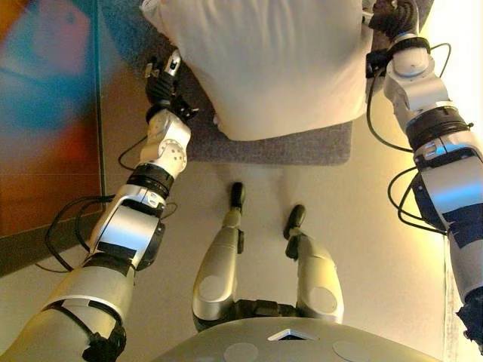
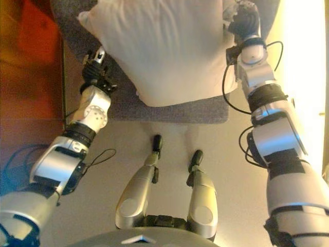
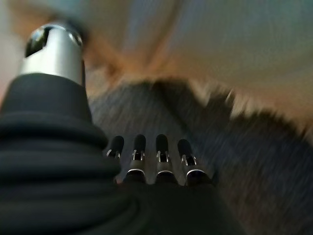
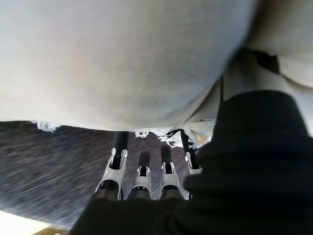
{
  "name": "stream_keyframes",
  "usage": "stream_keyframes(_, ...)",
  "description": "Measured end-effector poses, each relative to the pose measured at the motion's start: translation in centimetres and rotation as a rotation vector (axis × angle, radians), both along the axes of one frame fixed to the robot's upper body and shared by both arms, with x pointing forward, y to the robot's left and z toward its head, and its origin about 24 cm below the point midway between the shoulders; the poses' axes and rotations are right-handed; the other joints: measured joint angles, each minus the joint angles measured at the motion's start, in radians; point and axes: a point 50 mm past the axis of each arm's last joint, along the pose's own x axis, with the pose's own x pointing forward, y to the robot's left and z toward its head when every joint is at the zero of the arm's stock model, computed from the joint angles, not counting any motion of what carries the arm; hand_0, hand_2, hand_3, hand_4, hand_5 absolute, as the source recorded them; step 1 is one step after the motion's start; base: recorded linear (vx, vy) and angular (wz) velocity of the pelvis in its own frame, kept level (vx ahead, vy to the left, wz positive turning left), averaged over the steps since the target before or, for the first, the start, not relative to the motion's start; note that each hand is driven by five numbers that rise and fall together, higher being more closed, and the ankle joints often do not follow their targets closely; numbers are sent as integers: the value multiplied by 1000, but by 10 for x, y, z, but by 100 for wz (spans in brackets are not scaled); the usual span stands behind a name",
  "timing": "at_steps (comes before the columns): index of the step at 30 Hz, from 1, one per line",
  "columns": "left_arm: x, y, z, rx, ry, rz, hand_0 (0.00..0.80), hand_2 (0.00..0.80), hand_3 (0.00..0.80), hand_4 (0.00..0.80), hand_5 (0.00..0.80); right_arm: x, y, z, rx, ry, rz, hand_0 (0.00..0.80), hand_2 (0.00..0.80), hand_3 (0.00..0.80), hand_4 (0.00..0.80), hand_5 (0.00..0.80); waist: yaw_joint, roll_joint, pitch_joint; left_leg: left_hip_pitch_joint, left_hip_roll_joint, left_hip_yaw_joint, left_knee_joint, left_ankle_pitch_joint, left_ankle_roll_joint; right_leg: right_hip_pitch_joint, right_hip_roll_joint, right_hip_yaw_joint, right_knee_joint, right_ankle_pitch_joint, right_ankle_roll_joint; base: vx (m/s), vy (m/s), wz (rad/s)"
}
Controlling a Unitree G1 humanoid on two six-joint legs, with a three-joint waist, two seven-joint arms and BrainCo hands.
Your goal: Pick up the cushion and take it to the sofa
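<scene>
A big white cushion (image 1: 272,60) lies on a dark grey armchair (image 1: 302,147) in front of me. My left hand (image 1: 164,79) is at the cushion's left edge, above the armchair. Its wrist view shows its fingers (image 3: 146,156) straight, holding nothing, with the cushion (image 3: 234,44) just past them. My right hand (image 1: 394,19) is at the cushion's right edge. Its wrist view shows straight fingers (image 4: 142,171) reaching to the underside of the cushion (image 4: 122,58), above the armchair (image 4: 44,156).
A reddish-brown panel (image 1: 45,113) runs along the left side. Pale floor (image 1: 362,226) lies between me and the armchair. No sofa shows in any view apart from the armchair.
</scene>
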Motion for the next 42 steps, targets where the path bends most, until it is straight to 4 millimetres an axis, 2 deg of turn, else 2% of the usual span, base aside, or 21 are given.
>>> stream_keyframes(3, -6, 16, -2, -8, -9, 38, 0, 0, 0, 0, 0, -4, 4, 14, 4, -71, 47, 0, 0, 0, 0, 0, 11, 0, 0, 13, -4, -10, -2, 0, 0, 20, -4, -11, -2, -4, 3, 7, 4, 13)
stream_keyframes(8, -20, 25, -13, -18, -19, 44, 0, 0, 0, 0, 0, -17, 14, 34, 7, -207, 167, 0, 0, 0, 0, 0, 25, -1, -1, 80, -7, -13, -19, 0, 0, 99, -7, -33, -16, -14, 7, 76, -6, 14)
stream_keyframes(13, -36, 50, -28, -51, -6, 107, 0, 0, 0, 0, 0, -27, 10, 38, 39, -268, 216, 0, 0, 0, 0, 0, 29, -12, -17, 118, -3, -23, -37, -7, -6, 146, 1, -46, -42, -11, 7, 105, -37, 8)
stream_keyframes(17, -55, 61, -37, -61, -27, 110, 0, 0, 0, 0, 0, -38, -16, 15, 23, -235, 184, 0, 0, 0, 0, 0, 52, -20, -36, 180, -3, -22, -65, -4, -2, 222, 9, -53, -99, -3, 13, 80, -36, 3)
stream_keyframes(21, -81, 77, -55, -36, -3, 152, 0, 0, 0, 0, 0, -56, -33, -12, 64, -236, 169, 0, 0, 0, 0, 0, 52, -36, -75, 232, -4, -20, -87, -11, -1, 317, 26, -74, -204, 26, 19, 86, -20, 10)
stream_keyframes(25, -109, 87, -61, 5, -16, 186, 0, 0, 0, 0, 0, -86, -27, -35, 72, -297, 215, 0, 0, 0, 0, 0, 51, -61, -111, 262, -3, -14, -88, -27, -7, 382, 43, -75, -287, 53, 17, 72, -6, -1)
stream_keyframes(28, -127, 78, -63, 66, -36, 177, 0, 0, 0, 0, 0, -117, -11, -67, 90, -310, 261, 0, 0, 0, 0, 0, 48, -74, -137, 306, -3, -1, -89, -47, -9, 439, 47, -72, -323, 57, 17, 72, 5, -4)
stream_keyframes(31, -145, 72, -88, 62, 45, 178, 0, 0, 0, 0, 0, -137, -8, -110, 134, -203, 270, 0, 0, 0, 0, 0, 34, -77, -207, 323, -3, 9, -90, -64, -11, 458, 48, -65, -337, 56, 18, 17, -2, -8)
stream_keyframes(32, -146, 71, -90, 63, 55, 177, 0, 0, 0, 0, 0, -138, -8, -113, 136, -194, 268, 0, 0, 0, 0, 0, 31, -76, -210, 325, -4, 10, -90, -64, -11, 460, 48, -64, -338, 56, 18, -24, -19, -9)
stream_keyframes(36, -179, 61, -148, 29, 321, 103, 0, 0, 0, 0, 0, -159, -13, -173, 227, 40, 205, 0, 0, 0, 0, 0, -6, -82, -266, 356, 0, 29, -94, -73, -13, 486, 51, -46, -348, 56, 17, -40, -19, -13)
stream_keyframes(39, -211, 56, -200, 12, 592, 69, 0, 0, 0, 0, 0, -182, -24, -240, 310, 338, 87, 0, 0, 0, 0, 0, -34, -88, -291, 381, 2, 36, -95, -80, -14, 509, 50, -39, -348, 52, 16, -26, -10, -7)
stream_keyframes(41, -239, 53, -233, -8, 778, 73, 0, 0, 0, 0, 0, -208, -26, -293, 398, 592, -9, 0, 0, 0, 0, 0, -39, -89, -303, 396, 5, 51, -96, -95, -12, 520, 51, -25, -348, 51, 16, -12, -8, -16)
stream_keyframes(42, -250, 51, -242, -18, 834, 73, 0, 0, 0, 0, 0, -221, -26, -310, 420, 675, -44, 0, 0, 0, 0, 0, -39, -89, -309, 402, 6, 57, -96, -97, -13, 520, 51, -19, -348, 51, 16, -5, -6, -21)
